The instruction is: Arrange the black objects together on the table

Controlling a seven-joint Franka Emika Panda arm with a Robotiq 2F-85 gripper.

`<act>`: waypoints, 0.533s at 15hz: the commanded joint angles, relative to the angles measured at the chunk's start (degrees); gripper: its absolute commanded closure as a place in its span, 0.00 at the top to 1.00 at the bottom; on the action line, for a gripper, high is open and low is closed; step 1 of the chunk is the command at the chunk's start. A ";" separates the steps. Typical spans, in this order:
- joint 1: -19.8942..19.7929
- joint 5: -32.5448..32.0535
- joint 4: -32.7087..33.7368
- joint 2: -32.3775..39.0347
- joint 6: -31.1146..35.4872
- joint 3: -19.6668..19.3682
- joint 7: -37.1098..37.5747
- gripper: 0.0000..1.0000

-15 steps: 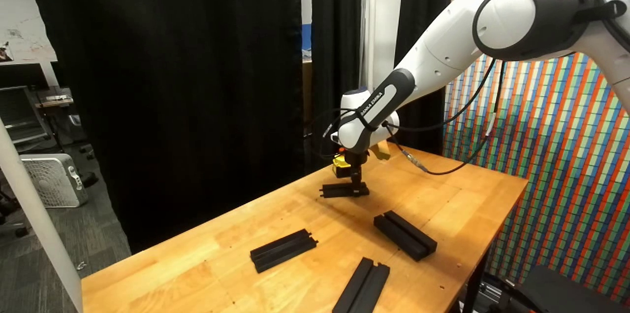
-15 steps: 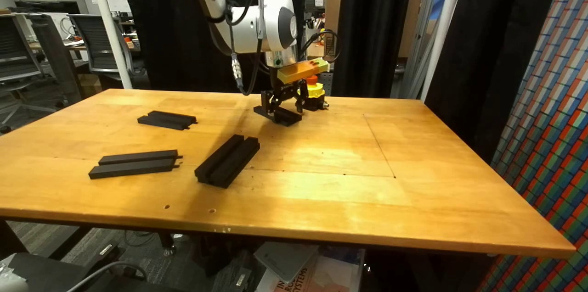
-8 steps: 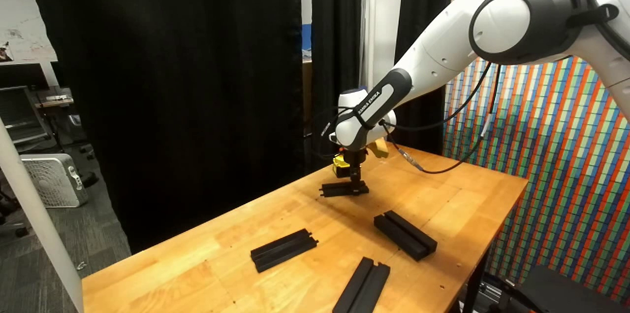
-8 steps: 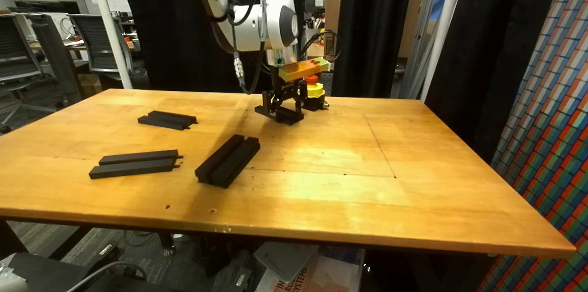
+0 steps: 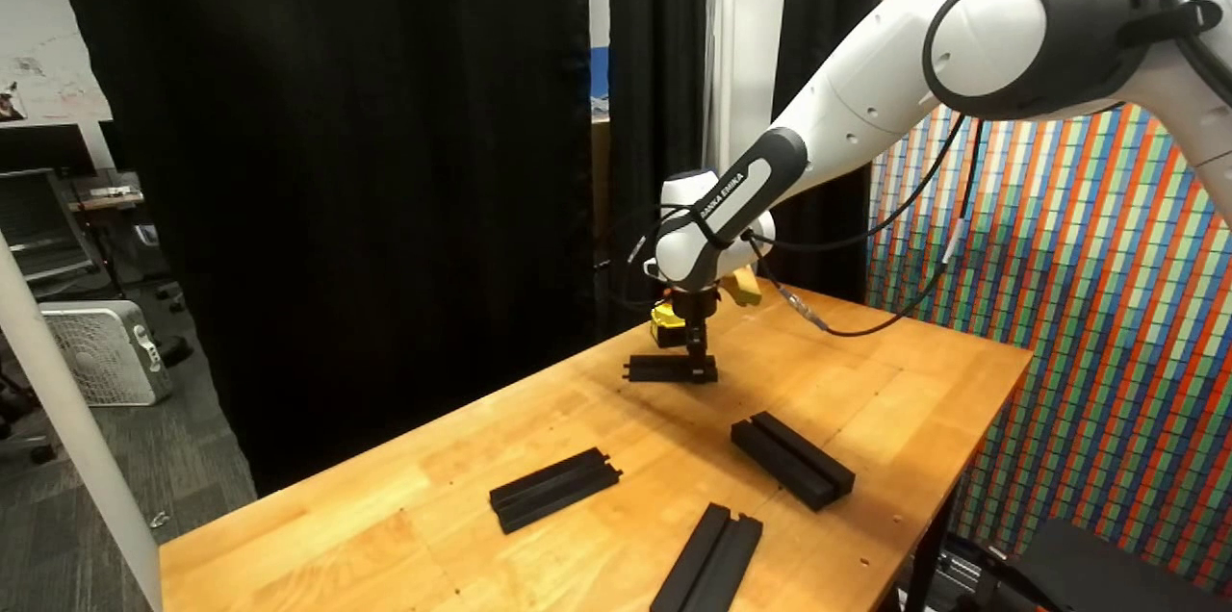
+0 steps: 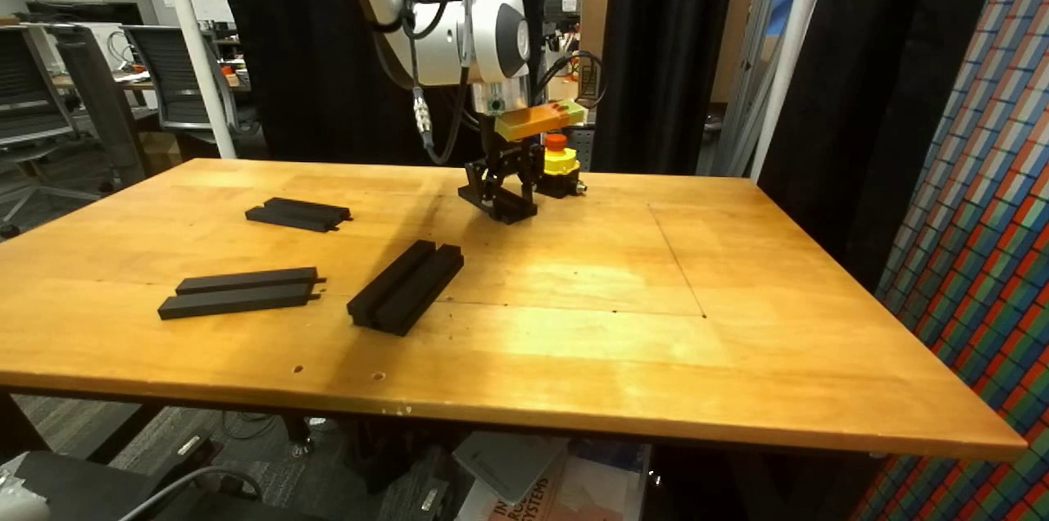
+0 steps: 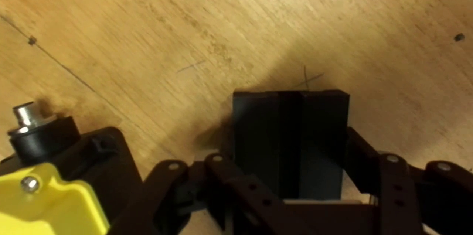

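Since a second ago, the claw [image 5: 697,367] has drawn its fingers [image 7: 364,168] inward, and the black block [image 7: 257,135] between them has swivelled slightly on the desk [image 6: 623,373]. Now the claw is closed on that block, gripping it across its long sides close to one end, though darkness in the wrist view hides part of the contact. It looks flat on the desk, near the edge on the curtain side.

Three more blocks lie where they lay, apart from each other and from the held one. Of these, the second block [image 6: 407,287] is nearest to the claw; the third block [image 6: 242,292] and the fourth block [image 6: 301,215] sit further off, each turned its own way. All four are grooved lengthwise.

Just beside the claw stands a yellow box [image 6: 561,162] with a red button [image 6: 556,142] on top. Above the claw, an orange bracket [image 6: 537,121] sits on the white arm [image 5: 881,63]. Beyond the desk hang a black curtain [image 5: 337,208] and, at one end, a sheet of coloured strips [image 5: 1107,352].
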 commanded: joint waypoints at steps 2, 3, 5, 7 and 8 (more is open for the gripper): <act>-0.17 0.91 -10.76 -9.11 0.71 0.75 1.17 0.45; -0.19 1.22 -13.45 -11.26 0.92 0.97 1.25 0.45; -0.15 2.32 -18.92 -16.02 1.27 1.32 2.17 0.45; -0.12 4.25 -23.76 -20.66 1.37 1.94 2.69 0.45; 0.05 5.68 -26.13 -23.01 1.44 2.15 3.56 0.45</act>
